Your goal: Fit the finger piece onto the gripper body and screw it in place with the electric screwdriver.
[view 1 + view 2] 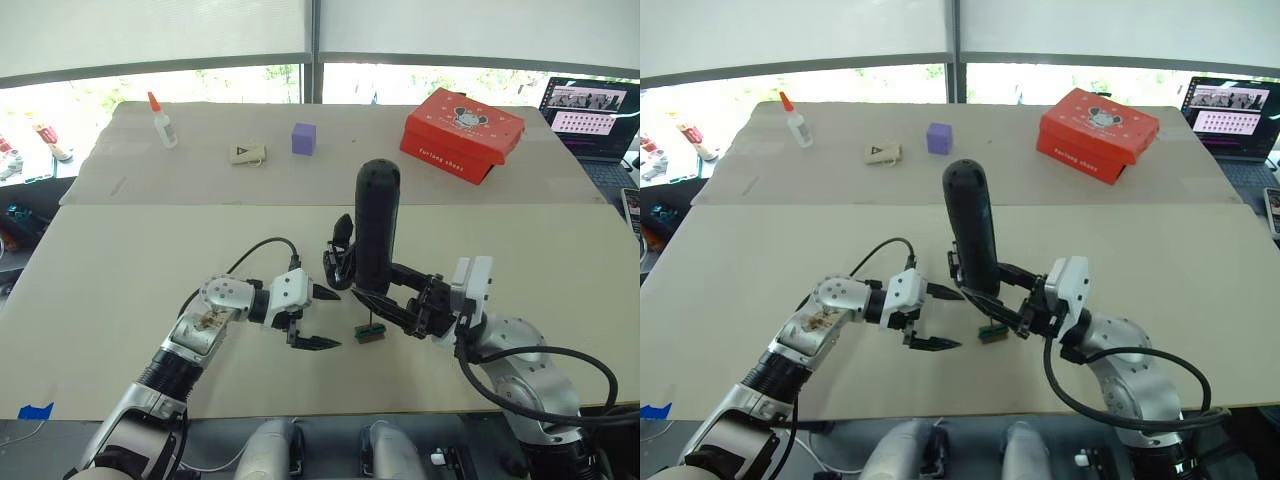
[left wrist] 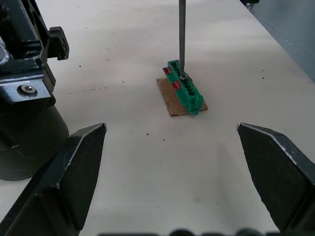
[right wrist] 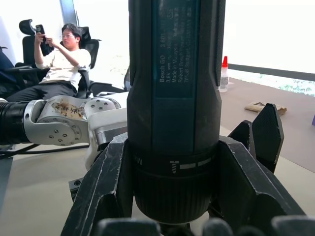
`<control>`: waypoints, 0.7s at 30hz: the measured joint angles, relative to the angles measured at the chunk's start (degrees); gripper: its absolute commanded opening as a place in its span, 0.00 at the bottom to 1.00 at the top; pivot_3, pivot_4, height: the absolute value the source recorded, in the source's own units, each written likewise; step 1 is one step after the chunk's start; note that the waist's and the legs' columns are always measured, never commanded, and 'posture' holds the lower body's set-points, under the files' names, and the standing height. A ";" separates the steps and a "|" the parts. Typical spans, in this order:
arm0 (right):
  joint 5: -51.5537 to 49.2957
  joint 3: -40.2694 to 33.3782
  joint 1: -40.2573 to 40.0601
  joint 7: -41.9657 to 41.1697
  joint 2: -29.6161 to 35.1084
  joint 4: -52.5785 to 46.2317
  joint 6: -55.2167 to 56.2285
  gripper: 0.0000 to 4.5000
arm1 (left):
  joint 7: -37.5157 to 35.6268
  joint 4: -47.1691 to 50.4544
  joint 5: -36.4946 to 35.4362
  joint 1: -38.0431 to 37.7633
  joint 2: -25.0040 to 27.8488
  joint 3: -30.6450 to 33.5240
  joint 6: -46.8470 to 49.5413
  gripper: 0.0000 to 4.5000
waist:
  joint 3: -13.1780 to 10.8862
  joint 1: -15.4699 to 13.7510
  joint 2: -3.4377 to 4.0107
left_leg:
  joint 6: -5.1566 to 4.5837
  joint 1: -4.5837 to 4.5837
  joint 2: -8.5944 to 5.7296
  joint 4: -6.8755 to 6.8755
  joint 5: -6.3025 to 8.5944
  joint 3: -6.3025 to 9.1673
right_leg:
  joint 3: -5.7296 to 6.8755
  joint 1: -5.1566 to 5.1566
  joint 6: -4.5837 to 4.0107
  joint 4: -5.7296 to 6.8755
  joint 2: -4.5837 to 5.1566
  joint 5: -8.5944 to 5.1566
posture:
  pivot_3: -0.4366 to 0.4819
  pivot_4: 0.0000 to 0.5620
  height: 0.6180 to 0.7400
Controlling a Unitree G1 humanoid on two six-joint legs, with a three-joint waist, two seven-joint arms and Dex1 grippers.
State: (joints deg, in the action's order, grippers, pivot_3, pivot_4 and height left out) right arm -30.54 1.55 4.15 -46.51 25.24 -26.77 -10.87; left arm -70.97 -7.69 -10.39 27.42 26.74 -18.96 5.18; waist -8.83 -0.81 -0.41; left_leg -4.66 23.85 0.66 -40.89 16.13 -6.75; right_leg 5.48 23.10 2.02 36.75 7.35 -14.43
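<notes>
**A:** What is the right gripper [image 1: 395, 300] doing?

**B:** It is squeezing the screwdriver [image 1: 377, 225] tight and holding it standing up. The thin metal bit [image 2: 181, 34] is pointing down and touching the little green block [image 2: 185, 91].

**A:** And the left gripper [image 1: 313, 318]?

**B:** It is gaping wide with nothing in it. It is hanging just left of the green block, and its two black fingers [image 2: 69, 172] are pointing at the block.

**A:** Where is the gripper body [image 1: 340, 258]?

**B:** It is sitting on the table [image 1: 120, 290], just behind and to the left of the block, right beside the screwdriver. A pointed black finger is sticking up from it.

**A:** Where is the finger piece?

**B:** I cannot tell if that pointed finger is it.

**A:** What is far behind the block?

**B:** A red box [image 1: 462, 133], a purple cube [image 1: 304, 138] and a glue bottle [image 1: 163, 122].
</notes>
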 measured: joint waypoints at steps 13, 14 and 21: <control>-0.06 0.00 0.00 0.33 0.01 -0.01 -0.01 0.42 | -0.01 -0.14 0.04 0.00 0.01 0.00 -0.06 1.00 | 0.00 0.00 0.00 | 0.00 0.00 0.00 0.00 0.00 0.00 | 0.00 0.00 0.00 0.00 0.00 0.00 | 0.48 0.27 1.00; -0.09 0.00 0.00 0.33 0.03 -0.02 -0.02 0.42 | -0.01 -0.14 0.05 0.00 0.01 0.00 -0.06 1.00 | 0.00 0.00 0.00 | 0.00 0.00 0.00 0.00 0.00 0.00 | 0.00 0.00 0.00 0.00 0.00 0.00 | 0.48 0.27 1.00; -1.07 -0.05 -0.15 0.29 0.73 -0.30 -0.52 0.42 | 0.03 -0.14 0.05 0.00 0.01 0.00 -0.06 1.00 | 0.00 0.00 0.00 | 0.00 0.00 0.00 0.00 0.00 0.00 | 0.00 0.00 0.00 0.00 0.00 0.00 | 0.48 0.27 1.00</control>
State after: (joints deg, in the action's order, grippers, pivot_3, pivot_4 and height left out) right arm -31.60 1.50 4.00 -46.22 25.97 -27.07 -11.39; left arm -70.95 -7.83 -10.35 27.43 26.75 -18.96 5.12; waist -8.83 -0.81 -0.41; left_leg -4.66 23.85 0.67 -40.89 16.13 -6.74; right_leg 5.47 23.10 2.02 36.75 7.35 -14.43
